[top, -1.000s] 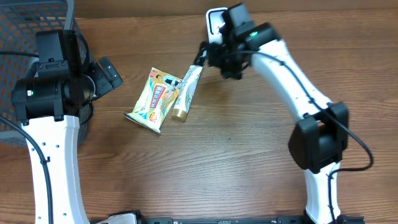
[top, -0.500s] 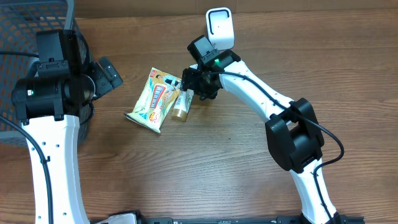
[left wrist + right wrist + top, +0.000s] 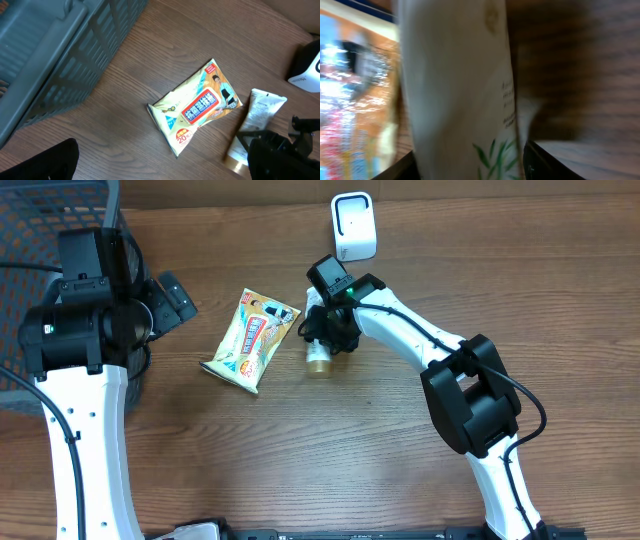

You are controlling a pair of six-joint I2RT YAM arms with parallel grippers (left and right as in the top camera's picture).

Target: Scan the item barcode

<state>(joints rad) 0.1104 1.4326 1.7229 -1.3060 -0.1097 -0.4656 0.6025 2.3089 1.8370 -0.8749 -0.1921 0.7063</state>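
Note:
The item is a white tube (image 3: 318, 361) with a gold cap and a green leaf print, beside a yellow snack packet (image 3: 252, 340). My right gripper (image 3: 326, 330) sits over the tube's middle, shut on it. In the right wrist view the tube (image 3: 460, 90) fills the gap between the fingers of the right gripper (image 3: 470, 167). The left wrist view shows the tube (image 3: 260, 107) flat on the table. The white barcode scanner (image 3: 353, 225) stands at the back. My left gripper (image 3: 175, 295) hangs open and empty at the left, far from the tube.
A dark mesh basket (image 3: 40, 220) fills the back left corner, under my left arm. The snack packet (image 3: 200, 107) lies just left of the tube. The scanner (image 3: 307, 75) is close behind the right gripper. Bare wooden table lies in front.
The right gripper came from near the scanner down onto the tube and closed on it. The tube's cap end swung right, away from the packet. The left arm stayed still.

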